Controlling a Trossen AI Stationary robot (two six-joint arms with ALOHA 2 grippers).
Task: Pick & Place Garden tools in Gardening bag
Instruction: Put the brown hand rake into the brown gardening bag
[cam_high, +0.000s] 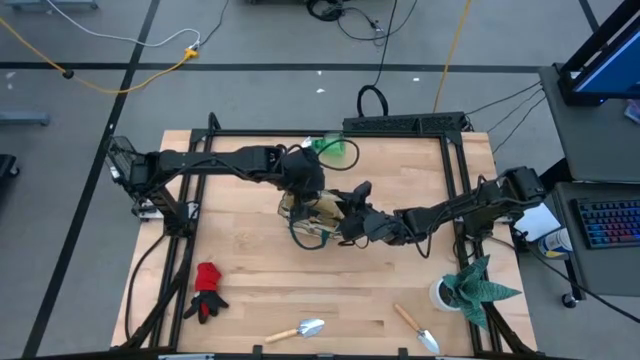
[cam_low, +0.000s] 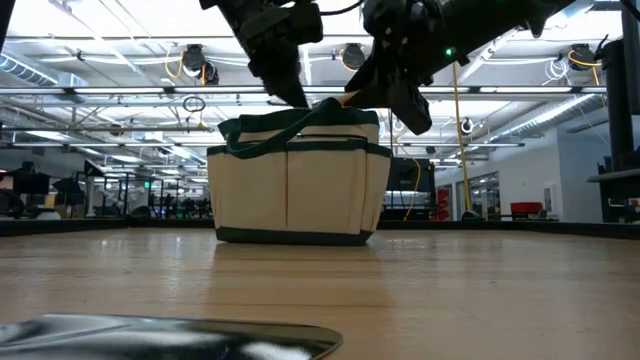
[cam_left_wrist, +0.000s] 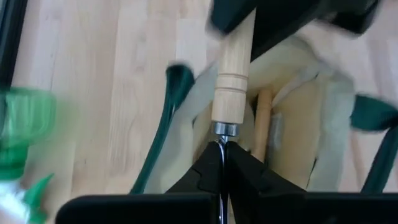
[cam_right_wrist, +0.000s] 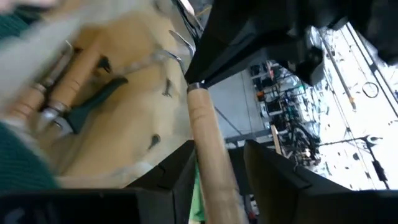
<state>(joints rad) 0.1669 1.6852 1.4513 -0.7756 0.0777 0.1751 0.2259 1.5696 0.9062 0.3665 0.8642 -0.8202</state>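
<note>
The cream-and-green gardening bag (cam_low: 300, 180) stands upright at mid-table (cam_high: 318, 218), its mouth open. Above the mouth a wooden-handled garden tool (cam_left_wrist: 231, 74) is held by my left gripper (cam_left_wrist: 222, 146), which is shut on its metal neck. My right gripper (cam_right_wrist: 217, 171) is open, its fingers on either side of the handle (cam_right_wrist: 208, 143) with a gap on one side. Inside the bag lie other wooden-handled tools (cam_right_wrist: 68, 81). On the table are a green spray bottle (cam_high: 336, 150), a red glove (cam_high: 207, 290) and two trowels (cam_high: 303, 329) (cam_high: 416, 327). My left gripper pinches the tool's thin metal neck (cam_left_wrist: 222, 135), just past the ferrule of the wooden handle, between its two fingertips. The fingers slant down from the table's left side, across the tool. The tool is clear of the table, above the bag's mouth, handle toward my right gripper.
A spiky green plant in a white pot (cam_high: 470, 288) stands at the near right. A black frame (cam_high: 455, 150) runs along the table's edges. The bag's dark loop handles (cam_low: 260, 135) rise at its mouth. Bare wood lies between the bag and the near edge.
</note>
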